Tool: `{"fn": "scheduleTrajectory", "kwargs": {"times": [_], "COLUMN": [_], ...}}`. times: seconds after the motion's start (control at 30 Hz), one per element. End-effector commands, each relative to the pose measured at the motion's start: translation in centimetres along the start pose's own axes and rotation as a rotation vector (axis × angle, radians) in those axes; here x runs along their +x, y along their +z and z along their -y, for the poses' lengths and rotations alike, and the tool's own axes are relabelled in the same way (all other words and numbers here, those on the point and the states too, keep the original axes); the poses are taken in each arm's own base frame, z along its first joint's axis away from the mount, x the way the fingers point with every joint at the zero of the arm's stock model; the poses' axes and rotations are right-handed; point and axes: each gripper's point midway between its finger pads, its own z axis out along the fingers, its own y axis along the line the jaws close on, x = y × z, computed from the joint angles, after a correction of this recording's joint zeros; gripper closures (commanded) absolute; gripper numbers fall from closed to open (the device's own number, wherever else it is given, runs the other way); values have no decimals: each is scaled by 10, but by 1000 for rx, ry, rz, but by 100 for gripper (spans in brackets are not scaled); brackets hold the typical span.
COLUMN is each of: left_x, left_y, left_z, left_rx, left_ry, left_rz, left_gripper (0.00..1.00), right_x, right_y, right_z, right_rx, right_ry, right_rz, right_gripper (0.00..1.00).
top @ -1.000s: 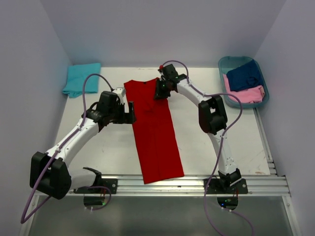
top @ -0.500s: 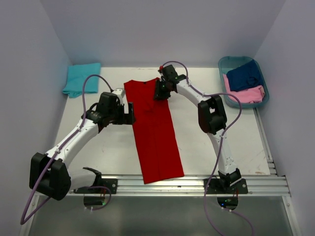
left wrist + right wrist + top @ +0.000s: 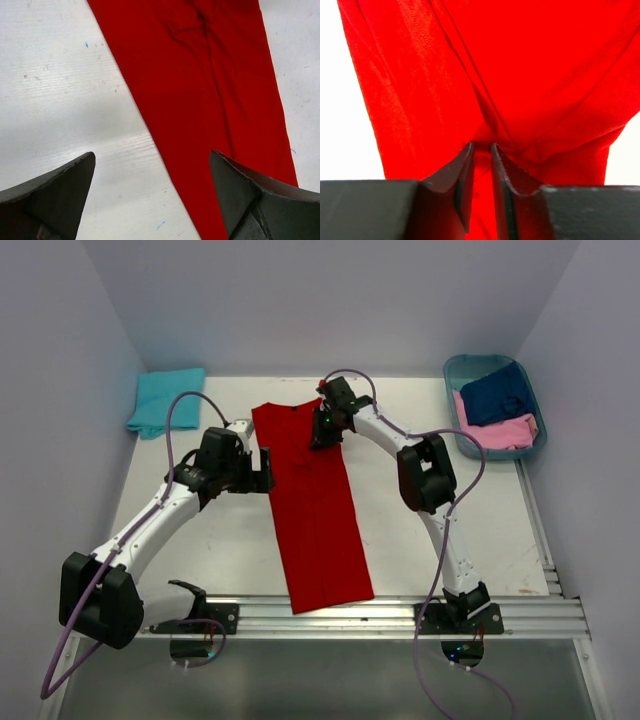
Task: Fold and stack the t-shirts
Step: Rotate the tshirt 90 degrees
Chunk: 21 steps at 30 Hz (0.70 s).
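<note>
The right claw (image 3: 481,147) has edged downward since the earlier frame and is clamped on the red tee's (image 3: 315,510) far right edge. The left claw (image 3: 151,155), fingers wide apart, hovers over that tee's left edge. Right of the right claw, a basket (image 3: 448,375) holds a navy tee (image 3: 497,395) and a pink tee (image 3: 495,432). A turquoise tee (image 3: 165,400) lies left of the left claw.

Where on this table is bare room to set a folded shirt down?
Widest bare patch: the table between the right arm and the right edge, nearer than the basket. Another lies near-left, between the left arm and the red t-shirt. Crowded: the shirt's far end, where the right gripper pinches it and the left gripper hangs open.
</note>
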Motion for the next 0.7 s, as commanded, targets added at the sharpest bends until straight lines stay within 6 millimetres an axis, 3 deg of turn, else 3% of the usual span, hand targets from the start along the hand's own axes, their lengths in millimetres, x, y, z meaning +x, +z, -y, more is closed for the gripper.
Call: {"fn": "scheduleTrajectory", "kwargs": {"times": [0.0,0.13,0.27,0.33,0.67], "left_x": [-4,-4,-5,-6,-6], "left_y": [-4,-6,-7,-8,-7], "left_z": [2,2,1,2,1], "left_rx": [5,5,2,4,-3], "left_ry": [-9,-10,-8,-9,-12], "left_rz": [32,36,42,44,38], "left_gripper": [0,0,0,0,0], "right_x": [-8,-8,-23,-26,-21], "right_y": [-4,-6,-30,-33,-33], "right_z": [-4,-1,-6,-8,-4], "right_rx": [7,32,50,48,55], "right_ry": [-18,-21,-47,-60,-71], "right_rz": [24,31,98,103,99], "right_gripper": [79,81,65,63,64]}}
